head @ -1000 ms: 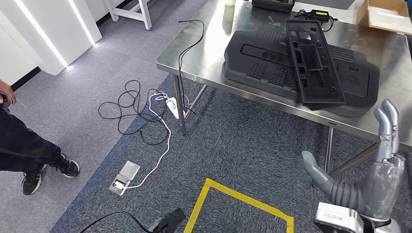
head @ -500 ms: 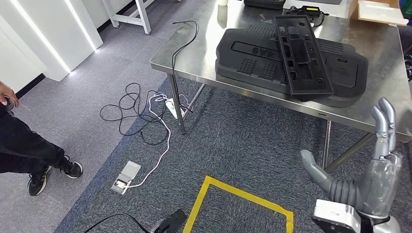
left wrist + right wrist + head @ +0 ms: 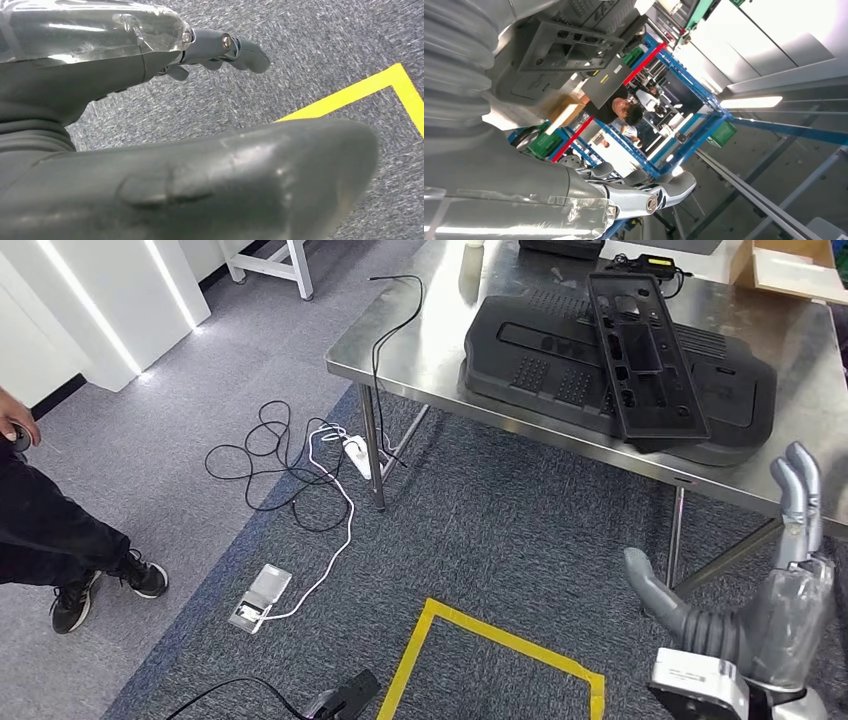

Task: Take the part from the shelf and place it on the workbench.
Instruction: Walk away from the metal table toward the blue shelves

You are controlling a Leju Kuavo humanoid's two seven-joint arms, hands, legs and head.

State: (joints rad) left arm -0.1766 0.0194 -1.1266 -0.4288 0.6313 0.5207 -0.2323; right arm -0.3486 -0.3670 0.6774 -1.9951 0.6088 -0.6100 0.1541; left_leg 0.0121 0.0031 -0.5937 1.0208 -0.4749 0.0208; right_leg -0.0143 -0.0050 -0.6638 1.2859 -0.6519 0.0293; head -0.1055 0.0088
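- Risk first: our right hand [image 3: 775, 610] is raised, in front of the edge of the workbench [image 3: 430, 335], with fingers pointing up and thumb spread wide, holding nothing. We judge that if that hand moves forward it could knock the bench edge or a table leg [image 3: 676, 540] just beside it.
- Trip hazard, in our judgement: a tangle of black and white cables [image 3: 290, 465] and a power strip [image 3: 355, 455] lie on the carpet well off to the left of the hand, near where our feet may step.
- Another hazard: a person [image 3: 45, 530] stands at the far left, well apart from the hand; turning that way could bring us close.
- Our left hand [image 3: 150, 125] hangs over the carpet near a yellow tape line [image 3: 350, 92]; its fingers are loosely extended, grasping nothing.
- The part [image 3: 645, 355]: a flat, long, black plastic frame with many rectangular cut-outs, thin and rigid-looking. It lies ahead of our right hand, on top of a larger black moulded panel [image 3: 560, 350] on the bench, slightly overhanging it.
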